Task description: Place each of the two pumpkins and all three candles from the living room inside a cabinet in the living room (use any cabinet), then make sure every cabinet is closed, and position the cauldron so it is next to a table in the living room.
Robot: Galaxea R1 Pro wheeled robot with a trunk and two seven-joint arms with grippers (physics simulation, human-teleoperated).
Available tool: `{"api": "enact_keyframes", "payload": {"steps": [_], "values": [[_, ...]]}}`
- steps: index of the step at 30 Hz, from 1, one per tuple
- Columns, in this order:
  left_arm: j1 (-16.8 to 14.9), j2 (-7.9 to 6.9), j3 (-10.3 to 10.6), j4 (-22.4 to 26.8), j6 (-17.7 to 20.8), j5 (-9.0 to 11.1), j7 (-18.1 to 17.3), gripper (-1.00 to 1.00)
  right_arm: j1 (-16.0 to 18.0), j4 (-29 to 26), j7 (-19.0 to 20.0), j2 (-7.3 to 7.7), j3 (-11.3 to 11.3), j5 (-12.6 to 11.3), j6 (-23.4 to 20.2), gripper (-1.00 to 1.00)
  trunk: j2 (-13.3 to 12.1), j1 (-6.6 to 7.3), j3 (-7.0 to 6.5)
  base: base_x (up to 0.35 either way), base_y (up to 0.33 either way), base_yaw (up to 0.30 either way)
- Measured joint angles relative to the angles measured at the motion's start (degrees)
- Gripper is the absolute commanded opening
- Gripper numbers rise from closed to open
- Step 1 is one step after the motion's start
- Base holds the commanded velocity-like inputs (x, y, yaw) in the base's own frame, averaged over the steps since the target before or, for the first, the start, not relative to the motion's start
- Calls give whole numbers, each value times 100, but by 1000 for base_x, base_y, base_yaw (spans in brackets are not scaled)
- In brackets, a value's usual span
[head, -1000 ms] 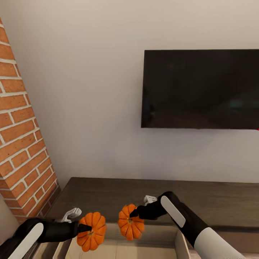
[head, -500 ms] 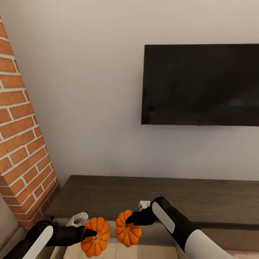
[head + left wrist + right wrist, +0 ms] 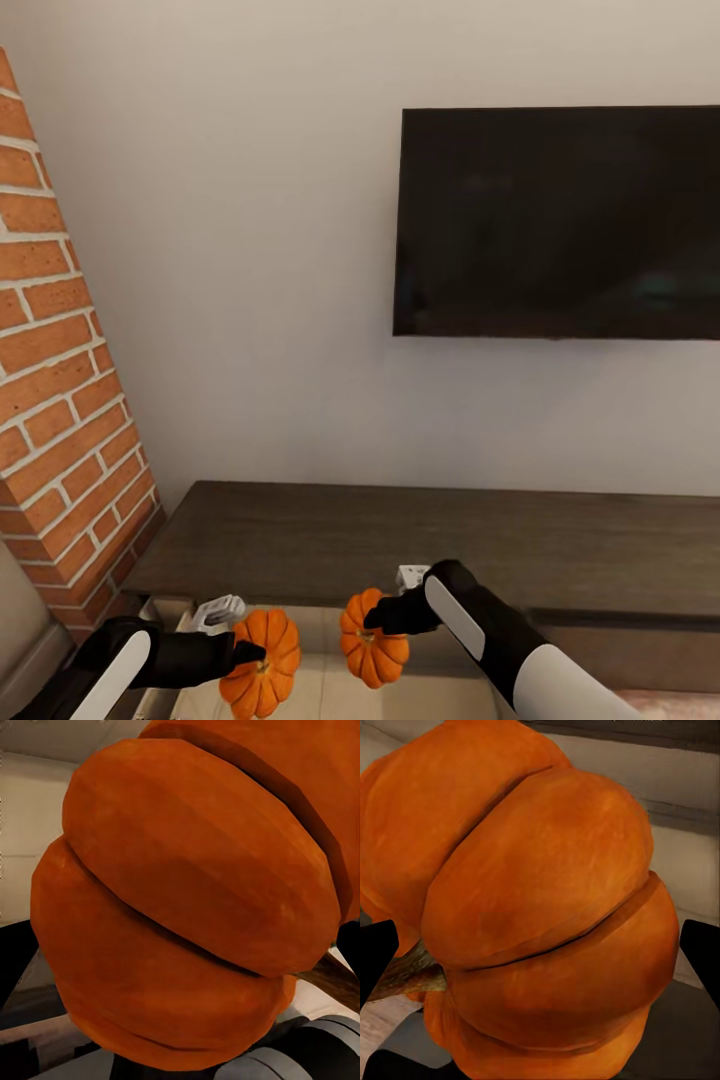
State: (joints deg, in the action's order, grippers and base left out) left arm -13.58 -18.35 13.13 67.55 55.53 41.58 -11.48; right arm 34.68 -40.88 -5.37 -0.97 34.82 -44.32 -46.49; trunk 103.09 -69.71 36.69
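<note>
We see each tool clamped on a ribbed orange pumpkin: left tool on the left pumpkin, right tool on the right pumpkin. Both hang apart over the dark wooden cabinet's open pale drawer, clear of its walls.

Black wall TV cut off at right edge. Round ribbed orange pumpkin in left hand clipped at bottom edge. Pale beige drawer inside mostly out of frame. Fingertips of both hands visible on pumpkins.
</note>
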Motion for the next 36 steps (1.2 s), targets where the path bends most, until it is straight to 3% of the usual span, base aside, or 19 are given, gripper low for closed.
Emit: {"api": "enact_keyframes", "payload": {"steps": [8, 11, 15, 18, 23, 36], "values": [[0, 20, -16, -5, -326, -138, -10, -100, -47, 56, 5, -19, 4, 215, 275, -100, 321, -176, 144, 0, 0, 0], [0, 110, -17, -4, -429, -139, -9, -100, -55, 221, 5, -34, 59, 240, 421, -100, 441, -242, 198, 0, 0, 0], [2, 276, -17, -8, -501, -309, 245, -100, -55, 489, 5, -57, 300, 234, 583, -100, 601, -330, 270, 0, 0, 0], [2, 387, -15, -82, -508, -339, 491, -100, -56, 582, 8, -56, 345, 234, 620, -100, 722, -396, 324, 0, 0, 0], [-7, 489, -11, -388, -719, -399, 544, -100, -56, 740, 11, -61, 358, 254, 913, -100, 922, -505, 413, 0, 0, 0], [-9, 531, -18, -459, -1112, -400, 538, -100, -57, 1139, 5, -155, 362, 236, 1682, -100, 1444, -791, 647, 0, 0, 0]]}}
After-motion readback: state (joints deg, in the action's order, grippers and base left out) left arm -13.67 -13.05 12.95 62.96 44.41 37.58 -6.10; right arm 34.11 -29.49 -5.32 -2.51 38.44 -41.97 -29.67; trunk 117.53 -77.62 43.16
